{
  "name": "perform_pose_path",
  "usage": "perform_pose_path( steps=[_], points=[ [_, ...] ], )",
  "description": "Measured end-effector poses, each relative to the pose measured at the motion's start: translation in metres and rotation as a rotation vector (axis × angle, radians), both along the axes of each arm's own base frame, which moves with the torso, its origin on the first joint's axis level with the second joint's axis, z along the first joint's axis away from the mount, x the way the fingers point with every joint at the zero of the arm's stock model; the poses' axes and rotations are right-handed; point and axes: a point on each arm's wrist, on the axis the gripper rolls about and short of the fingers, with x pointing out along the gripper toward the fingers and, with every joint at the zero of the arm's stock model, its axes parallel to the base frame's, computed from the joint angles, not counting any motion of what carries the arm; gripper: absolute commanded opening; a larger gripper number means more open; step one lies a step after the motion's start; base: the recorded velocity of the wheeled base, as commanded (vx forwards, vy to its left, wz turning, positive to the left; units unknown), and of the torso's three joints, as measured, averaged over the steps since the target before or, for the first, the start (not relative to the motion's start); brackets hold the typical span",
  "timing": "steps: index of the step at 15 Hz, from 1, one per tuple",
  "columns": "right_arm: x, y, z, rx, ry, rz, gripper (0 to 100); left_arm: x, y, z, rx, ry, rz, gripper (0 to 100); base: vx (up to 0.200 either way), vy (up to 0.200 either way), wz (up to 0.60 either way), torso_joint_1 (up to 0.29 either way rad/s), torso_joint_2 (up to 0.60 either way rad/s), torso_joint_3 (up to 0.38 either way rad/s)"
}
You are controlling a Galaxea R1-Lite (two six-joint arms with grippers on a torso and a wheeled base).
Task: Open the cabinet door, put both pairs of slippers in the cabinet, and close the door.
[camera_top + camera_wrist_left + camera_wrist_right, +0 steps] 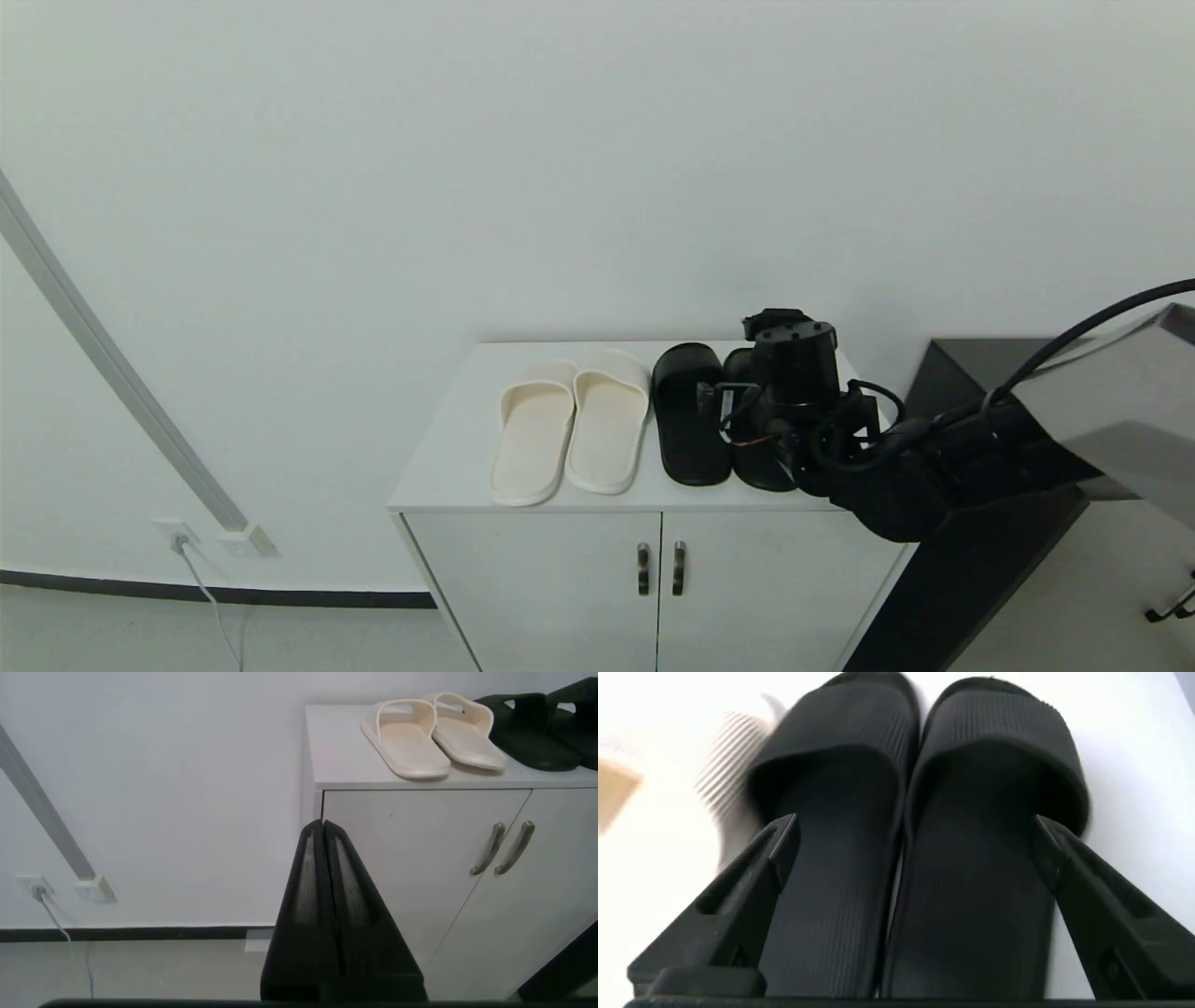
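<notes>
Basically nothing done yet: cabinet (446, 471) doors (551, 590) both closed, interior unseen, so opening, loading and closing all remain. White slippers (569, 429) and black slippers (691, 429) sit side by side on the cabinet top. Right gripper (915, 831) spread wide, straddling the black pair. Left gripper (323, 835) pinched closed, empty, low off the cabinet's left side.

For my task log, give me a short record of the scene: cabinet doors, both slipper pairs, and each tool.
Cabinet: white two-door cabinet, doors shut
Cream pair: cream moulded slide slippers, side by side on cabinet top
Black pair: black ribbed slide slippers, beside cream pair
Right tool: open, over black pair
Left tool: shut, clear of cabinet
</notes>
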Motion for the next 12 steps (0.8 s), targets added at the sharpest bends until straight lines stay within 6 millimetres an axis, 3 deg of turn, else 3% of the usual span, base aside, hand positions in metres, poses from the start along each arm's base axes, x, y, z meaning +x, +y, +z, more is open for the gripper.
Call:
perform_pose_path(
  steps=[7,12],
  points=[
    [0.033,0.012,-0.026,-0.040,-0.004,-0.029,100,0.000,0.000,0.000,-0.001,0.000,0.000,0,0.000,0.000,0.00,0.000,0.00,0.000],
    [0.053,0.015,-0.031,-0.070,-0.053,-0.062,100,0.000,0.000,0.000,-0.001,0.000,0.000,0,0.000,0.000,0.00,0.000,0.00,0.000]
  ],
)
